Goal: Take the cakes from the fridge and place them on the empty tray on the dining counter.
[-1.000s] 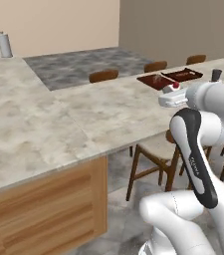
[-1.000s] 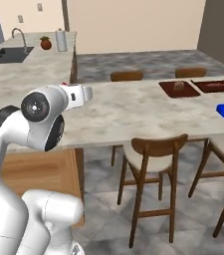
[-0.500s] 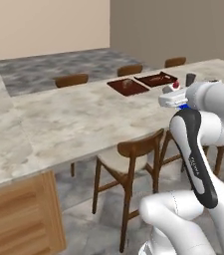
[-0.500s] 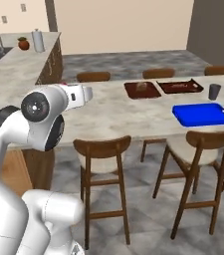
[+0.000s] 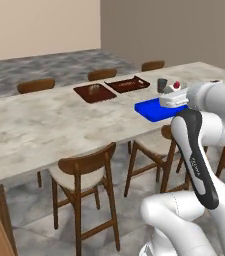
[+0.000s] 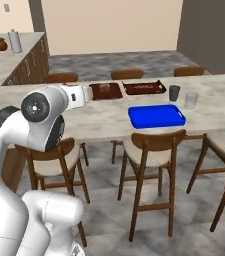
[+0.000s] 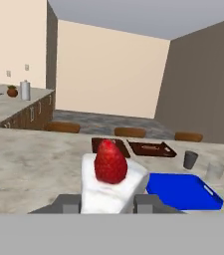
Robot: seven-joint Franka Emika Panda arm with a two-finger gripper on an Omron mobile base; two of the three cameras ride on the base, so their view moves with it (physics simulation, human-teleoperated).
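My gripper (image 7: 108,203) is shut on a white cake slice (image 7: 111,183) with a red strawberry on top, held upright between the fingertips. From the left base view the gripper (image 5: 171,96) carries the cake (image 5: 176,86) short of the empty blue tray (image 5: 156,108). That tray (image 6: 156,116) lies flat on the light marble dining counter (image 6: 109,122), to the right of the gripper (image 6: 90,94). Along the hand, the tray (image 7: 183,191) sits low and right of the cake, on the counter (image 7: 29,167). The fridge is out of view.
Two dark brown trays (image 5: 95,93) (image 5: 129,84) lie beyond the blue one, the left with a tan lump. A dark cup (image 6: 174,92) and a glass (image 6: 191,100) stand right of them. Wooden chairs (image 5: 84,175) (image 6: 151,155) line the counter's near side.
The whole scene has slid left as the base drives along the counter, bringing the blue tray from the far right up beside the hand. The grip on the cake is unchanged.
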